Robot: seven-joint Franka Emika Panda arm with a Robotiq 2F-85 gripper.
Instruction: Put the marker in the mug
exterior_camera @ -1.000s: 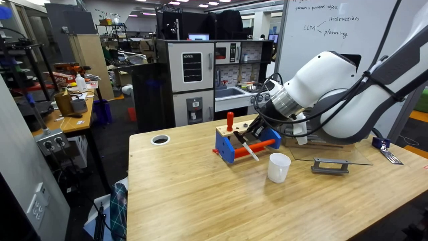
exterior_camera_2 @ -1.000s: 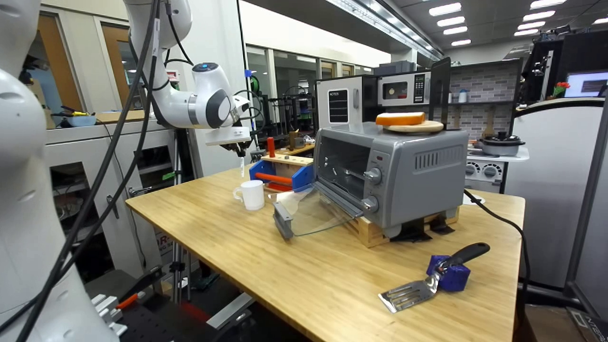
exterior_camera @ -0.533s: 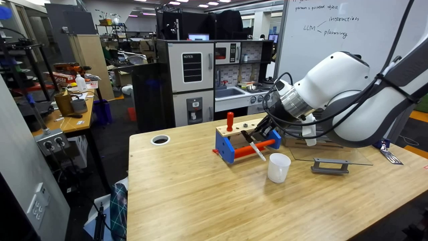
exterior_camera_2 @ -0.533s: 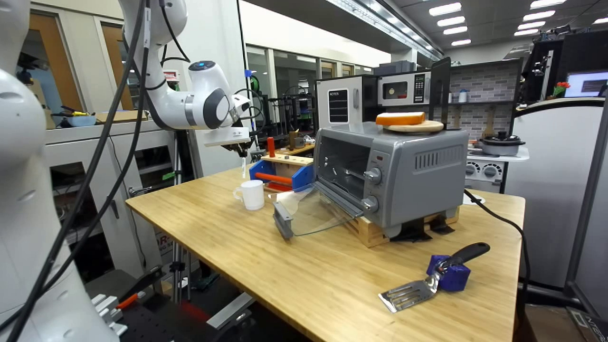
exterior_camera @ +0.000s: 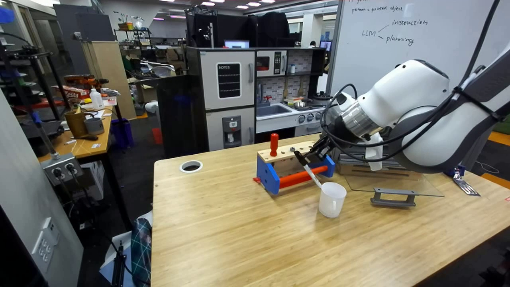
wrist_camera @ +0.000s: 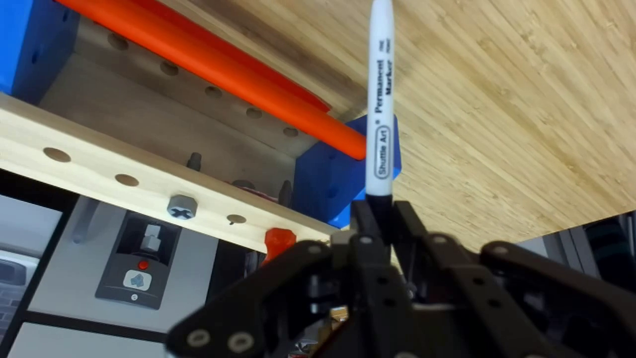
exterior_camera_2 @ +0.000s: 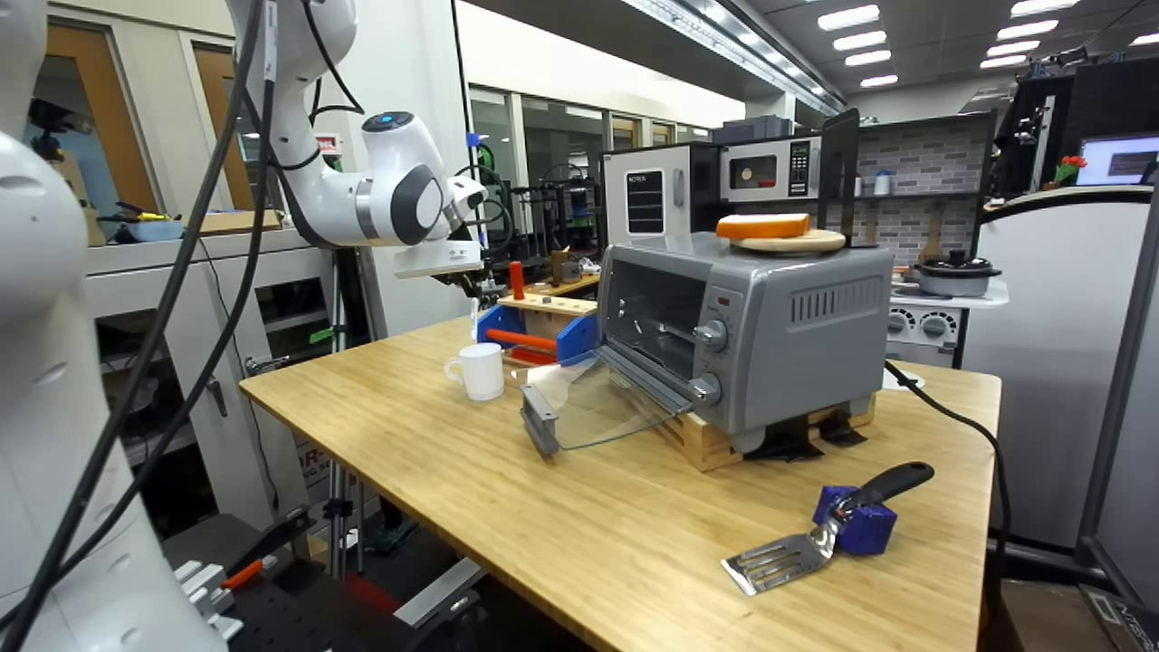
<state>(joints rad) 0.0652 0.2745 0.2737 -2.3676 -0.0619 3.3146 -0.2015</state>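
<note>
The marker has a white body and a black end. It shows in the wrist view (wrist_camera: 380, 99) and in both exterior views (exterior_camera: 312, 175) (exterior_camera_2: 474, 317). My gripper (wrist_camera: 380, 211) is shut on its black end, and the white body points away from the fingers. In an exterior view the gripper (exterior_camera: 306, 157) holds the marker tilted, tip down. The white mug (exterior_camera: 332, 200) stands upright on the table; it also shows here (exterior_camera_2: 480, 371). The marker's tip appears at the mug's rim; I cannot tell whether it is inside or behind. The mug is out of the wrist view.
The red-and-blue toy block (exterior_camera: 267, 175) with pegs stands beside the mug, close under the gripper. A toaster oven (exterior_camera_2: 797, 335) with its glass door (exterior_camera_2: 625, 421) lowered is near. A spatula (exterior_camera_2: 788, 561) rests on a purple block (exterior_camera_2: 867, 530).
My gripper has moved with the marker in its grasp, rightward in one exterior view. The marker's tip has come up to the mug's rim. The mug has not moved.
</note>
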